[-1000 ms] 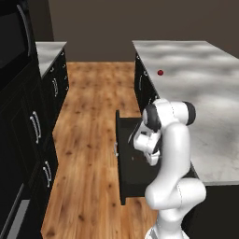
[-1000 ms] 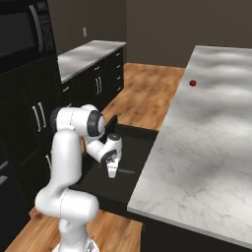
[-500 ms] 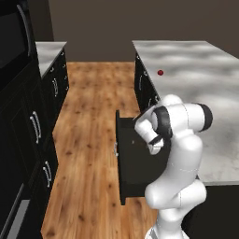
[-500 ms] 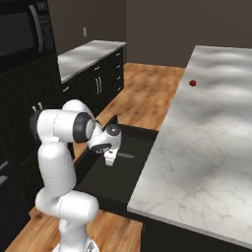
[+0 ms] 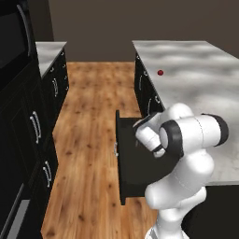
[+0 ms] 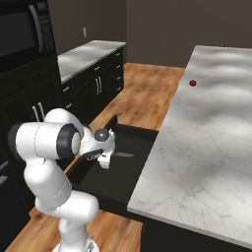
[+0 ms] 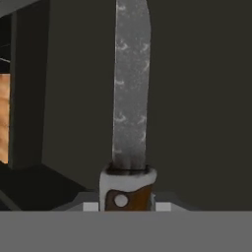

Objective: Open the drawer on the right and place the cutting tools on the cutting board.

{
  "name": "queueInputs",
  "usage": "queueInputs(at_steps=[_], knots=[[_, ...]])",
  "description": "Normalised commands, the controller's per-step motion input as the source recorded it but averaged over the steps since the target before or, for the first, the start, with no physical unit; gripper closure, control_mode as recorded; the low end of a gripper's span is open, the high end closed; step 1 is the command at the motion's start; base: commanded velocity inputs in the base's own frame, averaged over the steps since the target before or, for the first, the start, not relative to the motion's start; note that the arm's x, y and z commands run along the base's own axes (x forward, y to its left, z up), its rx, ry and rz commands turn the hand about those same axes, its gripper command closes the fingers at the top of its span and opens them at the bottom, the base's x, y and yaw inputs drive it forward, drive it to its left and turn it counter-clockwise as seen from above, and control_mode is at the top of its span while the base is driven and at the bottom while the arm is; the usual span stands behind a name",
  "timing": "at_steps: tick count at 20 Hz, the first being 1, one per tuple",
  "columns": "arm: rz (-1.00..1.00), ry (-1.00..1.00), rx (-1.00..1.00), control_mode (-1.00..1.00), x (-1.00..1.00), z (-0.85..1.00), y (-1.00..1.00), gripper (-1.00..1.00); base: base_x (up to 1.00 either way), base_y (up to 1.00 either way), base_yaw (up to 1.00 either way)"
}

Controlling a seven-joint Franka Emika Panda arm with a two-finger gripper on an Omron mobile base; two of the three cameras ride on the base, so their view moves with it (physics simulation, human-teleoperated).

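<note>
While the knife [image 7: 130,98] is held above the black floor of the drawer [image 6: 129,139], its grey blade runs straight up the middle of the hand view and its brown, riveted handle end sits at the very bottom, right where the finger tips are. The hand [image 6: 104,160] hangs inside the open drawer, nose down over that handle. In the right base view a thin pale sliver just beside the hand looks like the blade. The finger tips have hold of the handle; the jaws seem narrow and the knife is centred between them, which fits a grasp already made.

Compared with a second ago, the arm's elbow has swung outward, away from the drawer, in both base views, and the hand has risen with the tool. I judge this to be the lift of the first cutting tool, with the carry yet to come.

Outward from there, the drawer stands pulled well out from under the long edge of the marble counter [image 6: 206,142], its dark front panel [image 5: 120,158] facing the wooden floor [image 5: 93,121]. A small red ball [image 6: 193,83] rests on the counter, well apart from the drawer. I cannot make out the green-handled tool or the cutting board in these views.
</note>
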Motion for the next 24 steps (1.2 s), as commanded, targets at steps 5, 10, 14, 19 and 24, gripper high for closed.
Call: queueInputs(at_steps=[5,10,14,19,24], knots=[[-0.03,0.20,-0.10,-1.00,0.00,1.00,0.04,1.00,0.00,0.00,0.00],[-0.06,0.13,-0.03,-1.00,-0.02,0.80,0.02,1.00,0.00,0.00,0.00],[0.00,0.02,0.01,-1.00,0.00,0.33,0.00,1.00,0.00,0.00,0.00],[0.00,0.18,0.03,-1.00,-0.05,1.00,0.00,1.00,0.00,0.00,0.00],[0.01,0.08,0.00,-1.00,-0.64,0.51,-0.01,1.00,0.00,0.00,0.00]])
